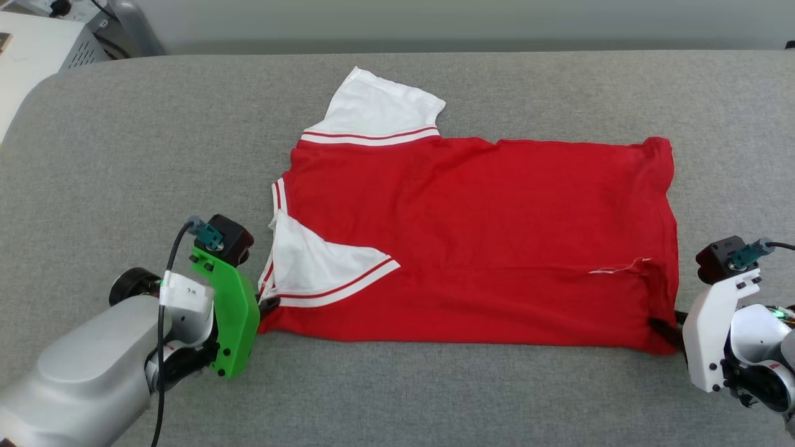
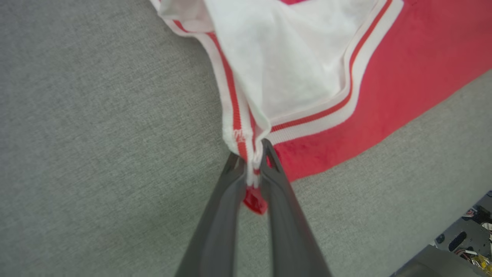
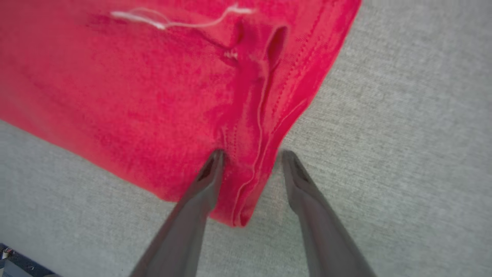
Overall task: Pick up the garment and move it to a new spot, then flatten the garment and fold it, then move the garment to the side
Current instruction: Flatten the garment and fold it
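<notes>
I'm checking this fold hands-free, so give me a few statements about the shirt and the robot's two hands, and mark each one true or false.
1. The left hand is pinched shut on the shirt at its striped edge. True.
2. The right hand is clamped tight on the cloth. False: its fingers stand apart, with the hem corner between them.
3. Both white sleeves are folded onto the red body. False: the near sleeve lies on the red, but the far sleeve sticks out onto the grey surface.
4. A loose white thread shows near the hem. True.
</notes>
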{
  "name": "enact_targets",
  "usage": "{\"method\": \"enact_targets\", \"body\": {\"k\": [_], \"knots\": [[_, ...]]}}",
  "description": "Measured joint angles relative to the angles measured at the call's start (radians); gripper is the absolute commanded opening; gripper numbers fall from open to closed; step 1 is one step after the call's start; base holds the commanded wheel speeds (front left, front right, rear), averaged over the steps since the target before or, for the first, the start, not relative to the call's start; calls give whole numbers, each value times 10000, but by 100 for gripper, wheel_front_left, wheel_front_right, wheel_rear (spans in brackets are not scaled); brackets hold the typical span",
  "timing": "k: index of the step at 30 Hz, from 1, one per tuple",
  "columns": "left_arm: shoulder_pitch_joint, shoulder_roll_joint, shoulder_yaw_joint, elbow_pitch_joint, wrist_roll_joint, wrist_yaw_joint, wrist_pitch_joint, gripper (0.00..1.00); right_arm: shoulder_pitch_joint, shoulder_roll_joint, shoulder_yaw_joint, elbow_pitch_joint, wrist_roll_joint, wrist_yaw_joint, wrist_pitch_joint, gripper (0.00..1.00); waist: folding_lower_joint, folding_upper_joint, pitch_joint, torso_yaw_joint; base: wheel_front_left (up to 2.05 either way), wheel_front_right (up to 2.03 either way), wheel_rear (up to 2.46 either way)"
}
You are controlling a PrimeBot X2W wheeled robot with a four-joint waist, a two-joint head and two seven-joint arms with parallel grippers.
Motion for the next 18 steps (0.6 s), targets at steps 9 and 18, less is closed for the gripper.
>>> {"method": "enact_targets", "body": {"k": [9,18], "knots": [[640,435,169,-410,-393,77,-458,0,-15,-284,213,-403,347,4,-1254,0,0,0,-674,-91,0,0,0],[1466,1436,182,-2107,-568,614,-637,0,1142,-920,-355,-1643,512,4,-1521,0,0,0,-1371,-131,0,0,0]]}}
